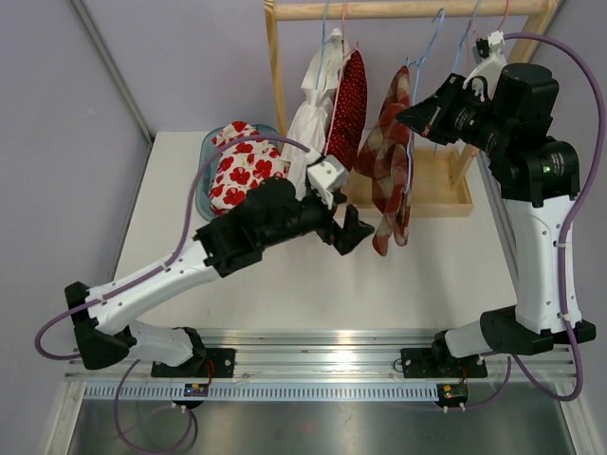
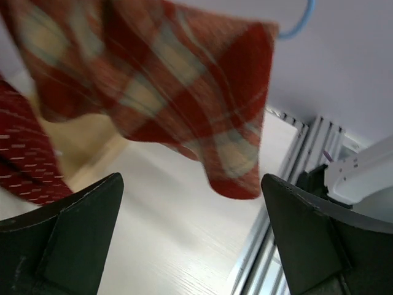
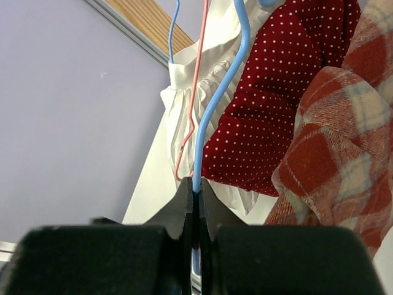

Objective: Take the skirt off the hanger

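A red plaid skirt (image 1: 389,161) hangs from a blue hanger (image 1: 424,57) on the wooden rack (image 1: 417,9). My right gripper (image 1: 406,116) is up beside the skirt's top. In the right wrist view that gripper (image 3: 196,187) is shut on the blue hanger's wire (image 3: 218,92), with the plaid skirt (image 3: 344,153) just to its right. My left gripper (image 1: 353,232) sits low by the skirt's hem. In the left wrist view its jaws (image 2: 191,203) are wide open, and the skirt's lower corner (image 2: 153,86) hangs above the gap, untouched.
A red polka-dot garment (image 1: 346,109) and a white garment (image 1: 313,114) hang to the left on the same rack, one on a pink hanger (image 3: 195,80). A blue bin with floral cloth (image 1: 242,166) stands at the back left. The rack's wooden base (image 1: 436,190) lies under the clothes.
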`<state>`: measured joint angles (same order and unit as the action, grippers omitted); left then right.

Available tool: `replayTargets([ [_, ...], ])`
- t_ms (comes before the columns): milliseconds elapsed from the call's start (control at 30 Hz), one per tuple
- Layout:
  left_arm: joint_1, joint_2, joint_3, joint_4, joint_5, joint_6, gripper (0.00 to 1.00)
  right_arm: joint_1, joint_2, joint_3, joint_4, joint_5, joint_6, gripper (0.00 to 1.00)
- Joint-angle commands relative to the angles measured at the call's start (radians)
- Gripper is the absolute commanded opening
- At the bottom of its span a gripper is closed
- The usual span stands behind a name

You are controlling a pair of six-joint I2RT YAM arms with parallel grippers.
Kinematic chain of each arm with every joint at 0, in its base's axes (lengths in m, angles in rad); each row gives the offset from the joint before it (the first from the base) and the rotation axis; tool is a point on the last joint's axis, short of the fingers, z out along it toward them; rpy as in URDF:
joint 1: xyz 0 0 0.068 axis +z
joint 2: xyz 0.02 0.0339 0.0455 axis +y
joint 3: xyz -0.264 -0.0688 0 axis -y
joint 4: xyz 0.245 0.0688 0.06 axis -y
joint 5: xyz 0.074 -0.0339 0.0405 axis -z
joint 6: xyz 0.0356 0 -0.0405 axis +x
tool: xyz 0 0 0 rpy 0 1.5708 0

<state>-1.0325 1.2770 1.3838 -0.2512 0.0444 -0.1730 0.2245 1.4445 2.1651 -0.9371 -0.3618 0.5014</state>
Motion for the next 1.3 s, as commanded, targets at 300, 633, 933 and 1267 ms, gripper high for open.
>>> replayTargets([
  [300,-0.120,0.206,0.107,0.136,-0.159,-0.013,0.85,0.007,-0.104,-0.040,0.084,-0.032,-0.015,0.00],
  [633,-0.144,0.170,-0.042,0.125,-0.227,-0.035,0.00,0.007,-0.093,0.007,0.080,-0.006,-0.027,0.00],
  [933,-0.279,0.061,-0.633,0.338,-0.261,-0.345,0.00,0.007,0.114,0.376,-0.032,0.029,-0.064,0.00],
  [1267,-0.451,-0.030,-0.793,0.285,-0.357,-0.487,0.00,0.009,0.085,0.233,0.067,0.052,-0.035,0.00],
])
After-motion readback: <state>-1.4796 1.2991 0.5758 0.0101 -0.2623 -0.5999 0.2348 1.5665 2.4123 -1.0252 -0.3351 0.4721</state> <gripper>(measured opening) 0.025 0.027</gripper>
